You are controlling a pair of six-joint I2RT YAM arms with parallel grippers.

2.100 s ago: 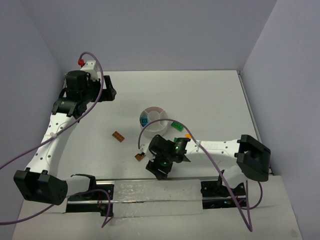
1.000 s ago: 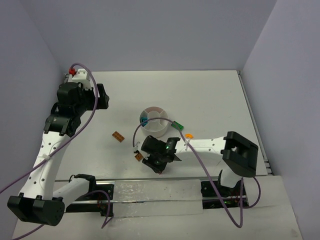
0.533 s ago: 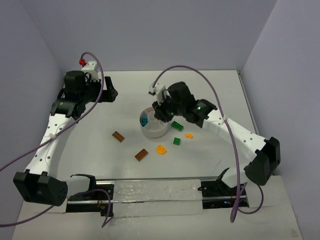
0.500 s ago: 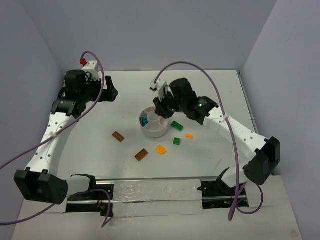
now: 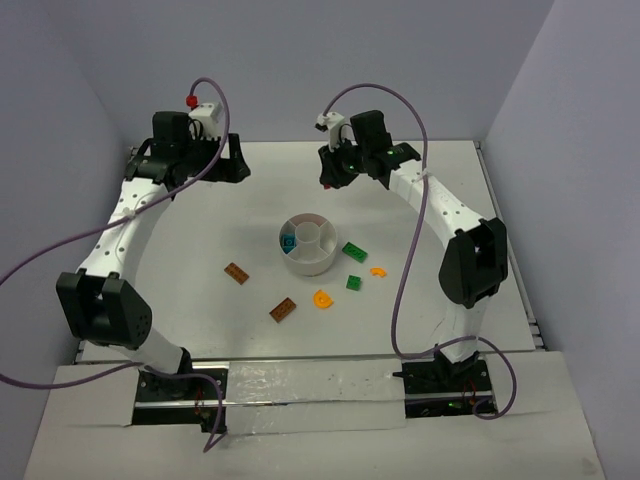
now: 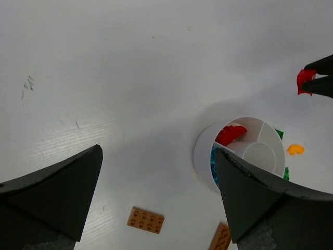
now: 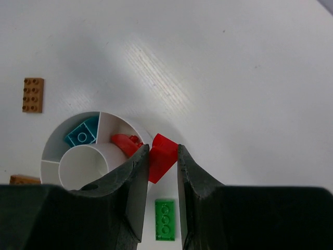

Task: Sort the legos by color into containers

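Red lego [image 7: 162,158] between right pincer [image 7: 159,161] tips

Three cameras, one white desk [image 5: 250,200]
The top camera sits high behind the arm bases, looking down on the whole desk from afar. The wrist cameras look down past the left tool [image 6: 157,151] and the right tool [image 7: 163,151], nearer the surface. All three share the white dish [image 5: 310,266].

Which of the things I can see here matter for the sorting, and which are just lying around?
Part of the job: white dish; red brick held in the right tool; red piece and teal brick already in the dish; brown bricks, green bricks and orange pieces loose on the table.
Just there: purple cables; metal rail at the front edge; left tool, open, holding nothing.
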